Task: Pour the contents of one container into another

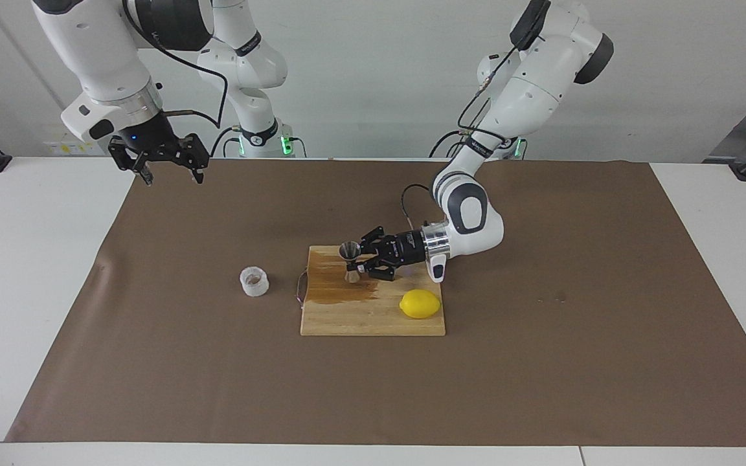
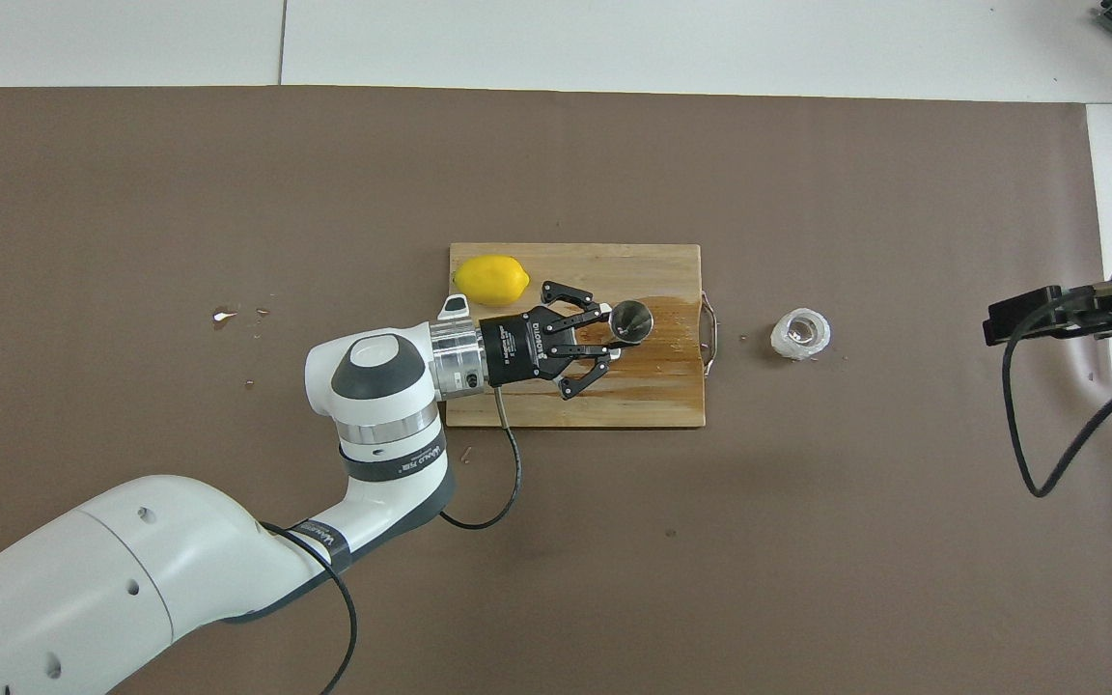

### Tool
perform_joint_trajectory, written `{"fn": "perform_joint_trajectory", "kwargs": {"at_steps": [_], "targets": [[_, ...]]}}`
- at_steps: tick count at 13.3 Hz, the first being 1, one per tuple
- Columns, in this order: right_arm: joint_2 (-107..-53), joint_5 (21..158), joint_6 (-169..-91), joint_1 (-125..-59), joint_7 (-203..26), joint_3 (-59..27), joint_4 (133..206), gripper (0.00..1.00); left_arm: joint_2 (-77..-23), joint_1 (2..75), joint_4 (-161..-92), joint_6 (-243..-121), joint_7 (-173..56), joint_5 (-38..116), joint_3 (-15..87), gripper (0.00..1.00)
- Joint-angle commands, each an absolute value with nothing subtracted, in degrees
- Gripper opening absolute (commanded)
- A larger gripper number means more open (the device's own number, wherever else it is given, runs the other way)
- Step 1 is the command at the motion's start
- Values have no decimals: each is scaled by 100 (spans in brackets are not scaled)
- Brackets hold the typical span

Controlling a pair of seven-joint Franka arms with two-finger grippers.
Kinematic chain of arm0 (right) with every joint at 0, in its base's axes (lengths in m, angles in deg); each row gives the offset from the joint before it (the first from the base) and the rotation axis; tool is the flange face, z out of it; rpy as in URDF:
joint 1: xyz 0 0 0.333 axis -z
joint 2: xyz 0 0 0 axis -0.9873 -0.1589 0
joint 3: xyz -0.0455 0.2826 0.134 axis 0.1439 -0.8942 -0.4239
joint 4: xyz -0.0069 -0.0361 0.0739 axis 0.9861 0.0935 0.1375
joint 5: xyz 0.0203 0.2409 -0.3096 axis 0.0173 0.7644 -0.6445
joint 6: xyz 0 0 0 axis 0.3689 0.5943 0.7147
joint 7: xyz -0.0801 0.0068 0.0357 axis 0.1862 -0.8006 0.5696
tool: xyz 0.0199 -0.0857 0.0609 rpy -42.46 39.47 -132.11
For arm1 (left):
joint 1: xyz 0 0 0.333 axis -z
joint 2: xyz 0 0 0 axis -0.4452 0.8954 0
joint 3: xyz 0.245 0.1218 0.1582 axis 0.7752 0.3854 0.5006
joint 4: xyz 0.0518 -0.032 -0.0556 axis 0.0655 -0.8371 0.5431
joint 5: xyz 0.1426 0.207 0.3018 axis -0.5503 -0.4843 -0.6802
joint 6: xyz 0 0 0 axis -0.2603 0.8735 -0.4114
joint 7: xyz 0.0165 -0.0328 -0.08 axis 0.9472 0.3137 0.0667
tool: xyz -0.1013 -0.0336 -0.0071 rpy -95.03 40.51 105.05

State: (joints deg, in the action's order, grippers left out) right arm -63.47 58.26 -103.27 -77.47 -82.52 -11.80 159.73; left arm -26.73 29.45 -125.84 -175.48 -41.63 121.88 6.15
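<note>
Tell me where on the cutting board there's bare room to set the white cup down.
Bare wood: the cutting board strip from the lemon toward the right arm's end. Crowded: the middle, where the left gripper is shut on the jigger. The white cup sits off the board.
</note>
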Motion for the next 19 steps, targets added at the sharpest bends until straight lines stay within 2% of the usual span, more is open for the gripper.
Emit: {"fn": "perform_joint_trajectory", "kwargs": {"at_steps": [1, 8, 12, 16, 18, 19], "targets": [[-6325, 5786, -10298, -7708, -8131, -1216, 16007, 100, -2938, 3065, -12798, -17722, -4252, 12459, 757, 0], [-6325, 5786, -10298, -7708, -8131, -1216, 16007, 100, -2946, 3101, -12869, -18021, -4507, 12494, 766, 0], [-6325, 5786, -10298, -7708, -8131, -1216, 16007, 100, -2946, 3101, -12834, -18170, -4516, 12494, 766, 25], [-6325, 5786, -10298, -7708, -8131, -1216, 16007, 100, -2938, 3083, -12816, -18188, -4525, 12459, 774, 33], [-6325, 5786, -10298, -7708, -8131, -1216, 16007, 100, -2938, 3092, -12816, -18188, -4525, 12459, 774, 41], [-6325, 5786, -10298, -7708, -8131, -1216, 16007, 100, -2938, 3092, -12816, -18188, -4525, 12459, 774, 48]]}}
